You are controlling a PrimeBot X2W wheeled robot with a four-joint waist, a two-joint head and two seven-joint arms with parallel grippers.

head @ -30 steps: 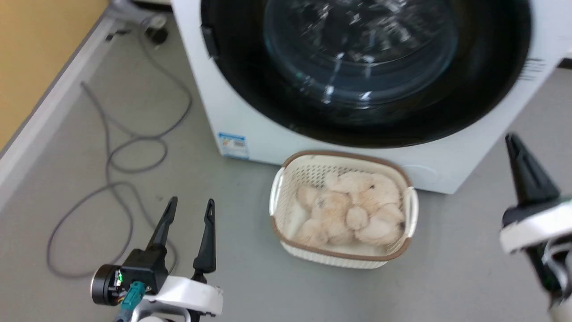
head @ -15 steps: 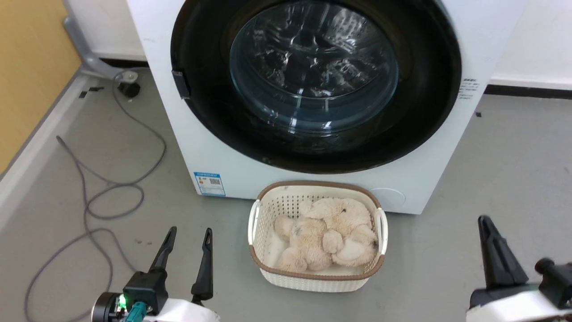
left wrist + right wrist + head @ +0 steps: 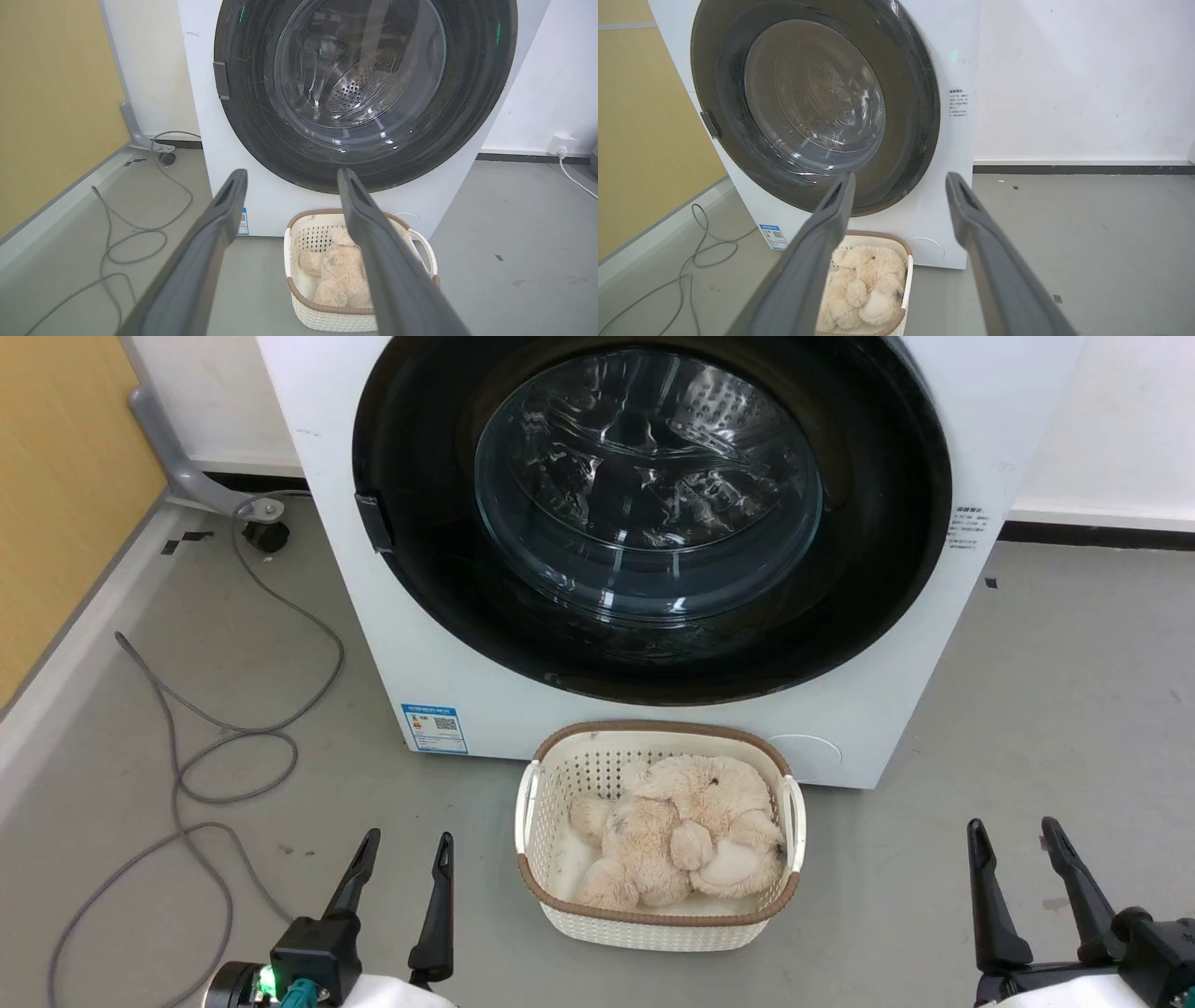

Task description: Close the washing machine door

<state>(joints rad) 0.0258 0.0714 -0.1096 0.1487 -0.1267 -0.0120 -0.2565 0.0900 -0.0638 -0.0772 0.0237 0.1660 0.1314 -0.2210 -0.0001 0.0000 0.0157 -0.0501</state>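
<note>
The white washing machine (image 3: 448, 644) stands ahead with its round black-rimmed door (image 3: 868, 569) lying flush against the front; steel drum holes show through the glass bowl (image 3: 649, 485). The same shut door (image 3: 472, 93) faces me in the left wrist view, and the door (image 3: 915, 116) sits at an angle in the right wrist view. My left gripper (image 3: 408, 845) is low at the left, open and empty, well short of the machine. My right gripper (image 3: 1013, 829) hovers low at the right, open and empty too.
A cream perforated basket (image 3: 551, 775) holding a beige plush toy (image 3: 681, 840) sits on the grey floor just before the machine. A grey cable (image 3: 233, 747) loops on the floor at the left beside a yellow wall (image 3: 56, 476). Bare floor lies to the right.
The head camera has pulled back and risen, so more of the door shows. My right gripper has dropped to the lower right and now shows both fingers apart. The left gripper hardly moved.
</note>
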